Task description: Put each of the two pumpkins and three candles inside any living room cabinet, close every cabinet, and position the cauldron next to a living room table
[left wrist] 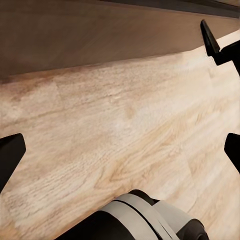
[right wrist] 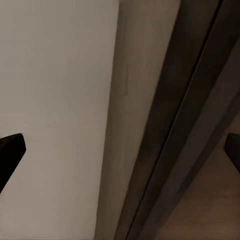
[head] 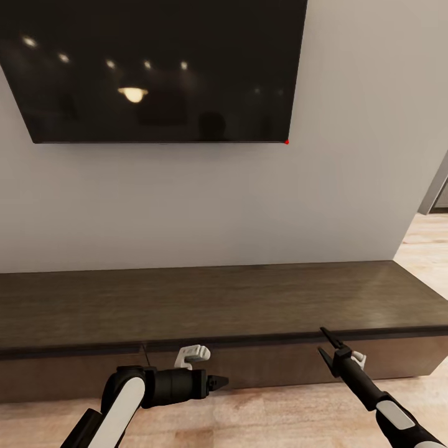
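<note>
Facing the closed cabinet (head: 205,305) under the TV (head: 155,68). Left gripper (head: 219,381) low before its front, right gripper (head: 326,345) at its top edge, both spread wide, holding nothing.

Dark brown cabinet (head: 218,298); black TV (head: 155,68); light wood-grain floor (left wrist: 125,140).

Head camera close above cabinet (head: 205,298)

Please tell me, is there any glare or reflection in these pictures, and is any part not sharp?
Head view: the black TV mirrors a row of ceiling lights, one bright warm lamp among them; the cabinet top has a soft sheen. Left wrist view: the floor grain is sharp. Right wrist view: the wall and cabinet edge look soft, with little detail.
</note>
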### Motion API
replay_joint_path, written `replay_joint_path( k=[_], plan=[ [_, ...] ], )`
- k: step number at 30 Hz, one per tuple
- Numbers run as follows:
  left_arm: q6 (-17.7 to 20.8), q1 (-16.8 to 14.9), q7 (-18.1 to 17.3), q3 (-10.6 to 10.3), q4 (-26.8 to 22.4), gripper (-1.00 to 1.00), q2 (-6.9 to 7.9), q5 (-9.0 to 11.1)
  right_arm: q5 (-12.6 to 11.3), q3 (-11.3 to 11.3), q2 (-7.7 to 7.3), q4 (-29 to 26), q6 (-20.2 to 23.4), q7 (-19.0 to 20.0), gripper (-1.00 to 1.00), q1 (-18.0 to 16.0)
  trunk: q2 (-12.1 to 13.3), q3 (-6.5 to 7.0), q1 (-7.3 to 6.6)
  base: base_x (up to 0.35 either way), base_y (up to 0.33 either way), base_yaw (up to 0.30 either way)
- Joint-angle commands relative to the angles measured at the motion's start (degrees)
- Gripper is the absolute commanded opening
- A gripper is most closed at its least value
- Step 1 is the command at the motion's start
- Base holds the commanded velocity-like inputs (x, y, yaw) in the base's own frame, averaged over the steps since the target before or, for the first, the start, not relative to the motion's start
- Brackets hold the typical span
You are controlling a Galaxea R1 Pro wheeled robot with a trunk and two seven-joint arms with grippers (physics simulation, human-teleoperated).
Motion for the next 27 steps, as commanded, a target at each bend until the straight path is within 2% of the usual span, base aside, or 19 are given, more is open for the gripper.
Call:
replay_joint_path(
  k=[1,27],
  plan=[
    [0.12,-0.04,0.43,-0.07,-0.05,1.0,0.04,0.42,-0.43,0.02,-0.05,0.06,0.48,0.27,1.0,-0.03,-0.02,-0.05,-0.01,0.0,0.0,0.0],
    [0.12,-0.05,0.43,-0.11,-0.03,1.0,0.04,0.42,-0.92,-0.52,-0.21,0.4,0.24,0.8,1.0,-0.03,-0.02,-0.05,-0.01,0.0,-0.03,0.0]
  ],
)
